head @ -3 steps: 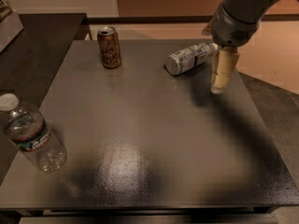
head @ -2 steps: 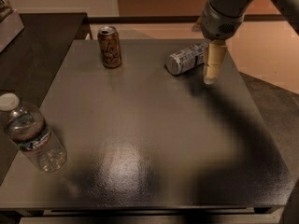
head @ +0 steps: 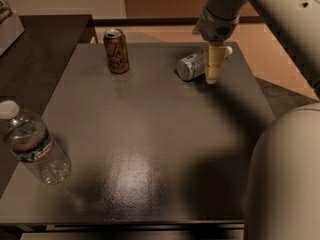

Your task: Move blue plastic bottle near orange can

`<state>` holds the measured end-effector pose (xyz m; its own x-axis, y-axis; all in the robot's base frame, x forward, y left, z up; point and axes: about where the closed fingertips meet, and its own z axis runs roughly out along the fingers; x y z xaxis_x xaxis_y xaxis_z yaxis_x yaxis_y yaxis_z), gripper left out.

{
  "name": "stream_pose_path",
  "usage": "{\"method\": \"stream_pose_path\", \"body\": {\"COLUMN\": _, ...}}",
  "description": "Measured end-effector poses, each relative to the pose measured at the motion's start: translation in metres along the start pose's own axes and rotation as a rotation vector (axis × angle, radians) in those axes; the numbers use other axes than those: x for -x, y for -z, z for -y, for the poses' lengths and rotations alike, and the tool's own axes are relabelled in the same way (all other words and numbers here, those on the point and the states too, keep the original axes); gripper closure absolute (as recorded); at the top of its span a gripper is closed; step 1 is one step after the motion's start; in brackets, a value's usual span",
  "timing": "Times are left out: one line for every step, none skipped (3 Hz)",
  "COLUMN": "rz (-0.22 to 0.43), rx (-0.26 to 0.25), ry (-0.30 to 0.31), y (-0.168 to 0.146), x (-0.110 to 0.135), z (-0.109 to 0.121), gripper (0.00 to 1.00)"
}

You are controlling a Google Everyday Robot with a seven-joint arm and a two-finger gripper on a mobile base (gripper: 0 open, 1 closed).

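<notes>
Gripper (head: 214, 68) lowered at lying blue plastic bottle (head: 190, 65), fully open, presumably to carry it toward orange can (head: 116, 51).

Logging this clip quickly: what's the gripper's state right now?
Gripper: fully open; it is down at the lying blue plastic bottle, right of the orange can.

Dark table (head: 150, 134), faintly grained, with a dull sheen toward the front. Glossy metal on the orange can (head: 116, 51), silver at the top. Smooth labelled plastic on the blue plastic bottle (head: 191, 65); clear, shiny plastic on the water bottle (head: 32, 144). Matt cream gripper (head: 213, 74) over the blue plastic bottle, far right.
</notes>
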<state>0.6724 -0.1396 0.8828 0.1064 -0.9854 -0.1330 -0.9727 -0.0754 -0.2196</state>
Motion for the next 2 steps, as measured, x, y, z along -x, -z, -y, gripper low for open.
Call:
{"method": "stream_pose_path", "body": {"rz": -0.015, "rx": -0.008, "ry": 0.016, "y": -0.017, "x": -0.001, "z": 0.011, "gripper": 0.0}}
{"method": "stream_pose_path", "body": {"rz": -0.036, "rx": -0.011, "ry": 0.033, "y": -0.029, "x": -0.003, "z": 0.016, "gripper": 0.0}}
